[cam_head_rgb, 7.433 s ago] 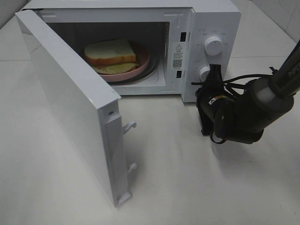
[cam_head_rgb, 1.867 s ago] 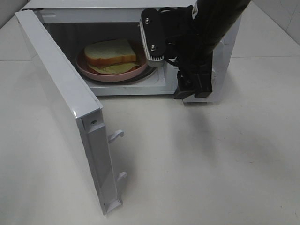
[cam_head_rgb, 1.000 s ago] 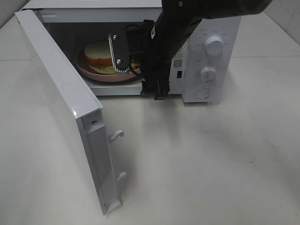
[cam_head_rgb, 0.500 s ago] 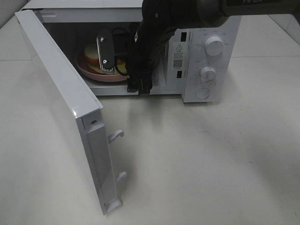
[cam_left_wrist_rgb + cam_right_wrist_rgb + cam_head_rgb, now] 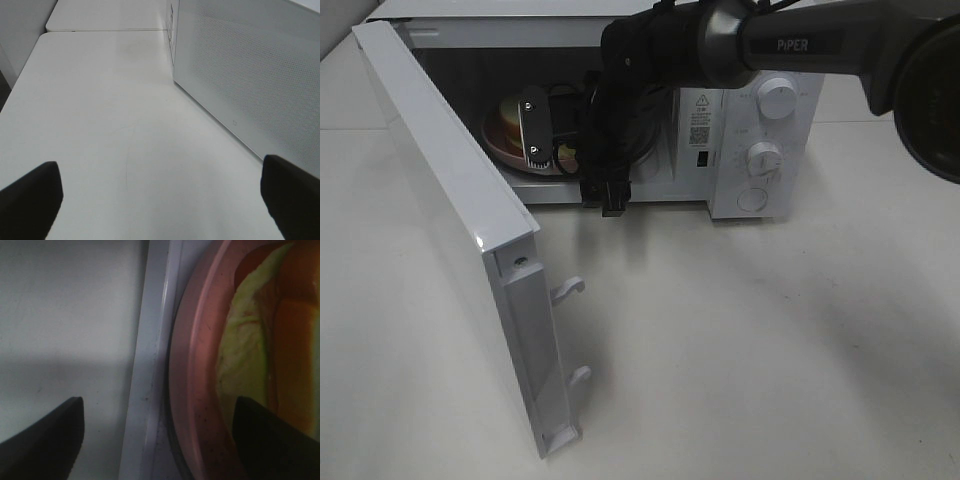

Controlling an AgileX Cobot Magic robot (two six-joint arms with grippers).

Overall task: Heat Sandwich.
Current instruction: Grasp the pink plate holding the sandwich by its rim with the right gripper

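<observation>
My right claw [image 5: 160, 440] stands wide open and empty, straddling the pink plate's rim [image 5: 192, 365]. The sandwich [image 5: 265, 350] lies just ahead on the inner-finger side, its length square to my closing line. The left claw [image 5: 160, 200], also open, is well apart.

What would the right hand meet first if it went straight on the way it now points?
Probably the pink plate's rim, centred ahead of the open right hand; depth is unclear.

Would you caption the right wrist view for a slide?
Right gripper, jaws open, spans the pink plate's rim beside the sandwich.
</observation>
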